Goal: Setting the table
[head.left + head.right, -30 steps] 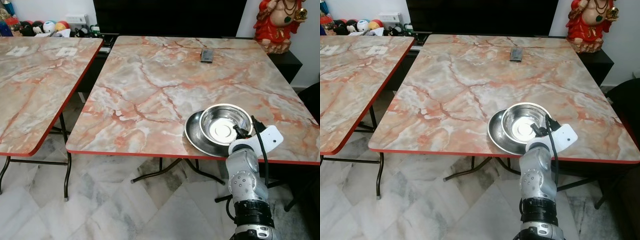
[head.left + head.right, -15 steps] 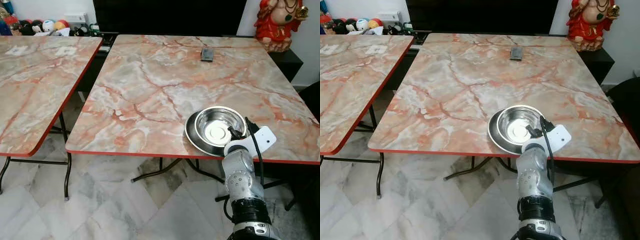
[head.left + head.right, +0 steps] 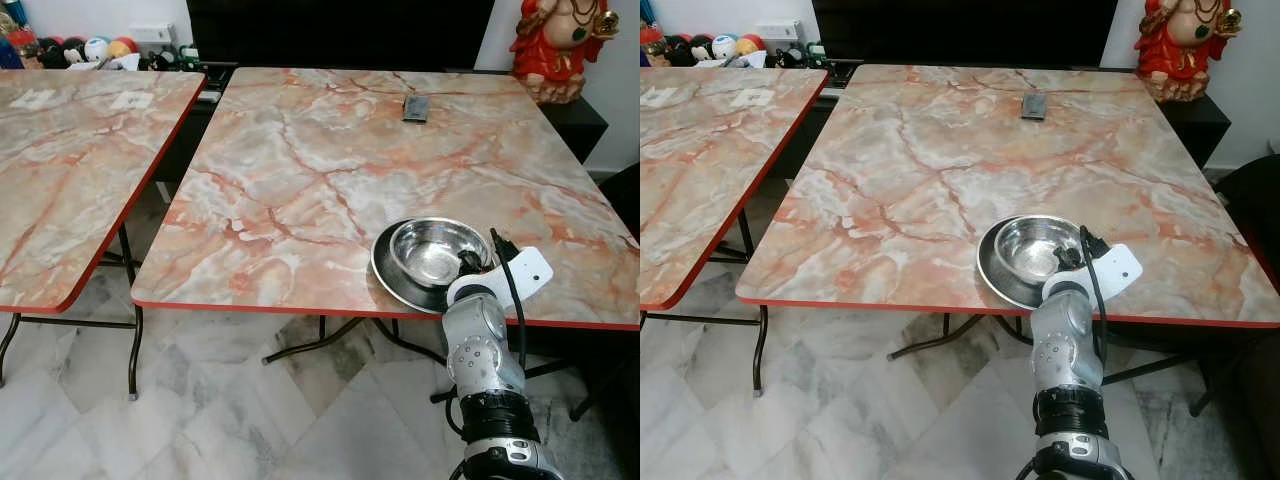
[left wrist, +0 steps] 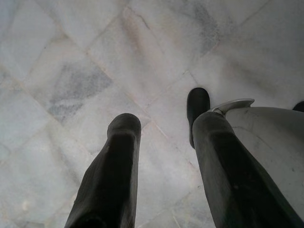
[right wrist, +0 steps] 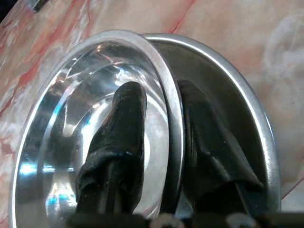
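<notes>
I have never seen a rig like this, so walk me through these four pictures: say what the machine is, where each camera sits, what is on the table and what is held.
This is a humanoid robot setting a table. Two pictures come from cameras in its head, looking down at a marble-patterned table. The other two come from cameras on its wrists. On the table sit a steel plate with a steel bowl on it, and a small dark remote-like object at the far side. The right claw is open around the bowl's rim, one finger inside, one outside. The left claw hangs open above the tiled floor. A red statue stands behind.
</notes>
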`<state>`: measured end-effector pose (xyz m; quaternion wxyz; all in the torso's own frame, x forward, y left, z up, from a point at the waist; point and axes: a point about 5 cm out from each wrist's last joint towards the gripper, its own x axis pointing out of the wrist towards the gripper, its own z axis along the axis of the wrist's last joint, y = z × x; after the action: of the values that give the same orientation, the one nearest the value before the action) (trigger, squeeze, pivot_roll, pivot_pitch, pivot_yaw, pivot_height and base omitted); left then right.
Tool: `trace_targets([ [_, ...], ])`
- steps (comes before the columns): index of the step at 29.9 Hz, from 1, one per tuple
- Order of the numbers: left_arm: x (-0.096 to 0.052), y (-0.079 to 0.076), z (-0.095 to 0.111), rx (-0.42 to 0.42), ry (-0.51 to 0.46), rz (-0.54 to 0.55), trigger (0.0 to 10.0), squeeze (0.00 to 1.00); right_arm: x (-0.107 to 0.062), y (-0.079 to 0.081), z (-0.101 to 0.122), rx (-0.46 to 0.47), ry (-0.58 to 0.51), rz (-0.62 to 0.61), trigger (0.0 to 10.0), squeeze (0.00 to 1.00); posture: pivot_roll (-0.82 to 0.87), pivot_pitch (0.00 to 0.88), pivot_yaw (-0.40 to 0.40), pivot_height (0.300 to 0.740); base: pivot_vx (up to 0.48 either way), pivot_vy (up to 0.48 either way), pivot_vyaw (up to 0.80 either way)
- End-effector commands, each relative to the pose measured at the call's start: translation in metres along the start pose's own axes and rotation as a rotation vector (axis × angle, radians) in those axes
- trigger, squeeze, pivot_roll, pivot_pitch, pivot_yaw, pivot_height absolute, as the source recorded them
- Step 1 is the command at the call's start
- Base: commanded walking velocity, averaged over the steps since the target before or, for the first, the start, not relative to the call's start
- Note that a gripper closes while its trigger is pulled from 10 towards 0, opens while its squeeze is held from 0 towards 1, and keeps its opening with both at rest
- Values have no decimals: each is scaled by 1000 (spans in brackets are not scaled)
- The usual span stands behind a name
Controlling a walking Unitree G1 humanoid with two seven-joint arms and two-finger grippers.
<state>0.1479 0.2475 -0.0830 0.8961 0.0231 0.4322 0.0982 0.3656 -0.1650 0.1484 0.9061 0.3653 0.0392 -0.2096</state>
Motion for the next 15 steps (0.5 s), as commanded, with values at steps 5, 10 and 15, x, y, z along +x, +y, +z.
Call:
trace_targets([
  [5, -3, 3, -10, -7, 36, 9, 10000, 0, 1, 3, 2, -6, -12, 9, 10000, 0, 99, 169, -7, 740, 0, 0, 0],
  [10, -3, 3, -10, -7, 37, 9, 10000, 0, 0, 2, 3, -12, -20, 1, 10000, 0, 95, 168, -8, 740, 0, 0, 0],
  [15, -3, 2, -10, -10, 37, 6, 10000, 0, -7, -3, 9, -28, -45, -11, 10000, 0, 83, 167, -14, 740, 0, 0, 0],
])
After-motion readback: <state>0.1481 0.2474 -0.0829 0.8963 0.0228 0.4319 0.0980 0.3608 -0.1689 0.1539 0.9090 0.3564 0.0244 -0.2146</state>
